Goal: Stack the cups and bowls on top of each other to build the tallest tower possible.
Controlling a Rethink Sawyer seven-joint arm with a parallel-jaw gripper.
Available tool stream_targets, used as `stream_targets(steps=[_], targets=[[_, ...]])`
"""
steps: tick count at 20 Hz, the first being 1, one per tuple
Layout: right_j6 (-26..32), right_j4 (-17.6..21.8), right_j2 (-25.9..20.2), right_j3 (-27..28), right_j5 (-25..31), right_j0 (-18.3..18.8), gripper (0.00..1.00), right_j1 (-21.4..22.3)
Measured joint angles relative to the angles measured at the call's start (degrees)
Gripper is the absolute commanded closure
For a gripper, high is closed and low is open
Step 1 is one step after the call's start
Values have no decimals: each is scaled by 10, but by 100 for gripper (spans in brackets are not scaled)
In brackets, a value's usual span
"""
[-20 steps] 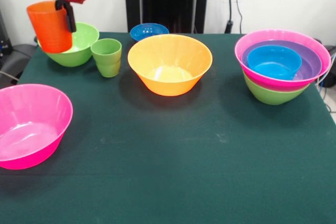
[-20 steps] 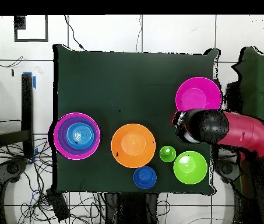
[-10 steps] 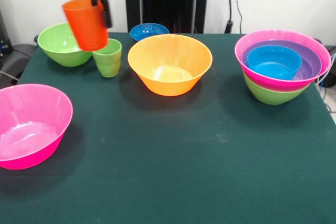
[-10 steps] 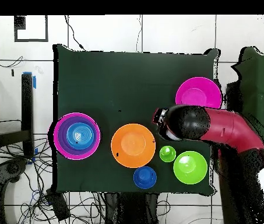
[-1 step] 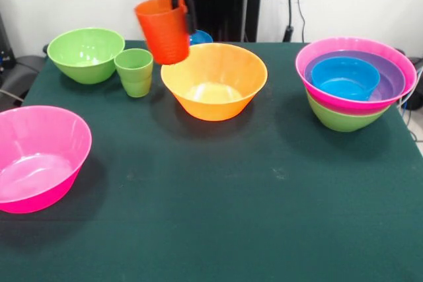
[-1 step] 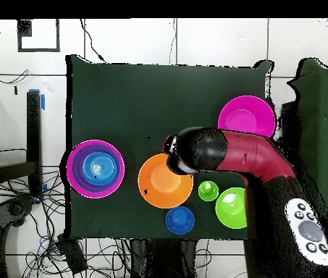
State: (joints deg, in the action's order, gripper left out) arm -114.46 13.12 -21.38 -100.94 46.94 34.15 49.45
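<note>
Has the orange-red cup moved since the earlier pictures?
Yes. In the front view the orange-red cup, held by the gripper, has travelled rightward from over the green bowl to the orange bowl's rim.

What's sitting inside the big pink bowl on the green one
Inside the pink bowl of the tower sits a shallow purple bowl, and in that a small blue bowl. Their undersides are hidden; the green bowl shows beneath.

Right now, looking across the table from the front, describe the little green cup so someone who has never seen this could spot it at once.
Start at the big orange bowl in the middle at the back of the dark green table. Just to its left stands the green cup, upright on the cloth, between that bowl and a wider green bowl. It is the only narrow tumbler resting on the table, and it has a stepped base.
</note>
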Motion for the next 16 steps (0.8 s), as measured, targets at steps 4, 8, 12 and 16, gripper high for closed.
stream_targets(steps=[4, 8, 12, 16], targets=[[-21, -16, 16, -2, 0, -32, 100, 0], [-63, -36, 42, -2, 0, -82, 100, 3], [-95, -48, 59, -2, 0, -116, 100, 6], [-141, -67, 82, -2, 0, -162, 100, 11]])
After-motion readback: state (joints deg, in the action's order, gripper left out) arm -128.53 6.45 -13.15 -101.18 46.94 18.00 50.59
